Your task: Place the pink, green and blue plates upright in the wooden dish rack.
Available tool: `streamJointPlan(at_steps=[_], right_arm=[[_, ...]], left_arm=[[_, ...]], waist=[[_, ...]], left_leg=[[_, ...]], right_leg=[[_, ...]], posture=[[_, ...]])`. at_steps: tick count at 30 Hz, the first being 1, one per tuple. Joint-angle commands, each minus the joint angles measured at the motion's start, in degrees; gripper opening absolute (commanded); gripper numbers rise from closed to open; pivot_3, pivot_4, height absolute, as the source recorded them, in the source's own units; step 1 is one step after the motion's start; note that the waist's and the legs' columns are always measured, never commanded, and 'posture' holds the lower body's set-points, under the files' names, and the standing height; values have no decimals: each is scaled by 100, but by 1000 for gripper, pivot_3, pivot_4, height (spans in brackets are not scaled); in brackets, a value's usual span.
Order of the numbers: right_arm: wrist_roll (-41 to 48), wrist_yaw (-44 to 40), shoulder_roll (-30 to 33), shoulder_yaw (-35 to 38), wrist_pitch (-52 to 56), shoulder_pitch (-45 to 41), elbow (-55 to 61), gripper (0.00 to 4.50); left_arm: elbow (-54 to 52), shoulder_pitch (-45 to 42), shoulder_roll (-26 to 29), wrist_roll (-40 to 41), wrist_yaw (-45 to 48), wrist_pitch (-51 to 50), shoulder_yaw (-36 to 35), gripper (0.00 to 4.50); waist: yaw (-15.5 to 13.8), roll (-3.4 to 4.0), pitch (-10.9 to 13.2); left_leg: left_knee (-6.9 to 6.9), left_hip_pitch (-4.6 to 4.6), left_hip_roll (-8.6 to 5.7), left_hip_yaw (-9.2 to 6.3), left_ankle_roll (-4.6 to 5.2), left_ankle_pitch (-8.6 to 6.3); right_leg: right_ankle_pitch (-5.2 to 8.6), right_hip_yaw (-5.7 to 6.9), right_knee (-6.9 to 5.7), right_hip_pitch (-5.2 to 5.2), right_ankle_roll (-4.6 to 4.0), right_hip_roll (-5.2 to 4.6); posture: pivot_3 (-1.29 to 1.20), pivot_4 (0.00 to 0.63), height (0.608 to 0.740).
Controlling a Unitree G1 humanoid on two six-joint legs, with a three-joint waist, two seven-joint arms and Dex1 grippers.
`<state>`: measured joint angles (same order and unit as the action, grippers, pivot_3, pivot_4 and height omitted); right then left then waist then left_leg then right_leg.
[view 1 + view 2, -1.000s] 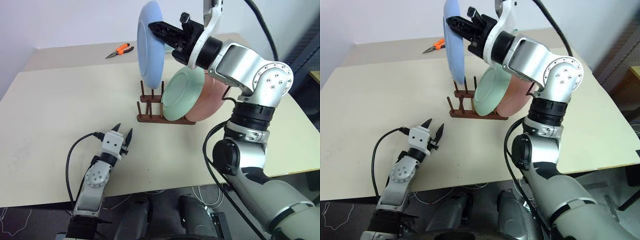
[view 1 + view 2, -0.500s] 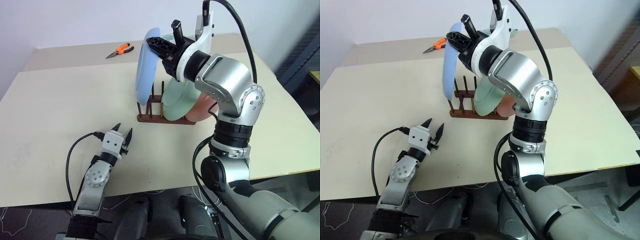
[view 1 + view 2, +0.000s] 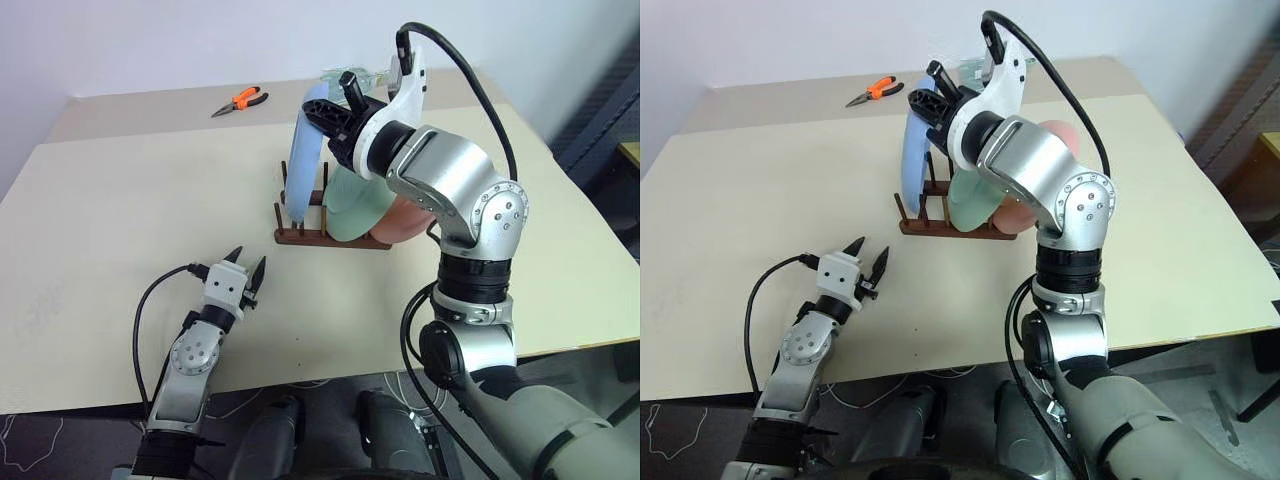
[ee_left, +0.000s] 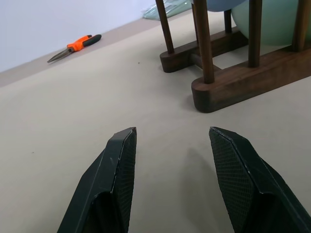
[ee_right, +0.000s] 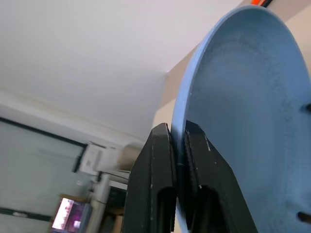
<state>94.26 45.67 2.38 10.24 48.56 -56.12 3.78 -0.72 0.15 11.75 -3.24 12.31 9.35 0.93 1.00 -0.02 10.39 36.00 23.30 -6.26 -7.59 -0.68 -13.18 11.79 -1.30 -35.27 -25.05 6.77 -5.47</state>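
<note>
**Supervisor:** Which step were you on at that moment?

**Me:** The last plate. My right claw was clamped on the top rim of the blue plate, which hung edge-down below the claw, its lower edge in among the pegs at the end of the rack. The green plate stood in the rack just to the right of the blue one, and the pink plate stood behind the green, both leaning a little. I judged the task nearly done.

**Supervisor:** And the other arm?

**Me:** My left claw was apart and held nothing, hovering low over the surface, with the rack ahead of its tips.

**Supervisor:** What did the next move call for?

**Me:** As I saw it, checking that the blue plate sat between two pegs and rested on the base, then letting go and backing the right claw up and away without dragging the rim. I could not tell whether the plate was fully seated. If it wasn't, it could tip onto the green one.

**Supervisor:** The surroundings?

**Me:** A pale beige surface, orange-handled pliers far beyond the rack, and a plain light wall behind.
</note>
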Motion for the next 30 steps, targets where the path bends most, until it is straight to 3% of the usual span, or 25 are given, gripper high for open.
streamJointPlan(at_steps=[1, 6, 25, 27, 30], right_arm=[[-45, -230, 105, -79, -42, -188, 192, 1839], [-253, -598, 501, -249, 151, -427, 400, 4352], [-309, -892, 1425, -496, 476, -442, 953, 4352], [-1644, -2292, 1943, -962, 260, -560, 537, 4352], [-3614, -4487, 3538, -1716, -269, -292, 804, 3523]], left_arm=[[-155, 41, -2, 49, 16, 53, 14, 2425], [-146, 60, -6, 47, 7, 68, 18, 2425], [-47, 33, -45, 43, 31, 104, 66, 2425], [-108, 83, -40, 57, 57, 92, 82, 2425], [-458, 197, 113, 264, 510, -95, 233, 2425]], waist=[[-1, 0, 0], [-3, 0, 0], [-25, -1, -1], [-24, -1, -1], [-57, -4, 1]], left_leg=[[0, 0, 0, 0, 0, 0], [1, 0, 0, 0, 0, 0], [2, 1, 0, 0, 0, 0], [2, 1, 0, 0, 0, 0], [9, 1, -1, 5, 1, 0]], right_leg=[[0, 0, 0, 0, 0, 0], [0, 0, 0, 0, 0, 0], [0, 0, 6, 5, 0, -3], [0, 1, 8, 6, 0, -3], [2, 11, 15, 15, 2, -2]], posture=[[0, 150, 739], [0, 150, 739], [0, 150, 739], [0, 150, 739], [0, 150, 739]])
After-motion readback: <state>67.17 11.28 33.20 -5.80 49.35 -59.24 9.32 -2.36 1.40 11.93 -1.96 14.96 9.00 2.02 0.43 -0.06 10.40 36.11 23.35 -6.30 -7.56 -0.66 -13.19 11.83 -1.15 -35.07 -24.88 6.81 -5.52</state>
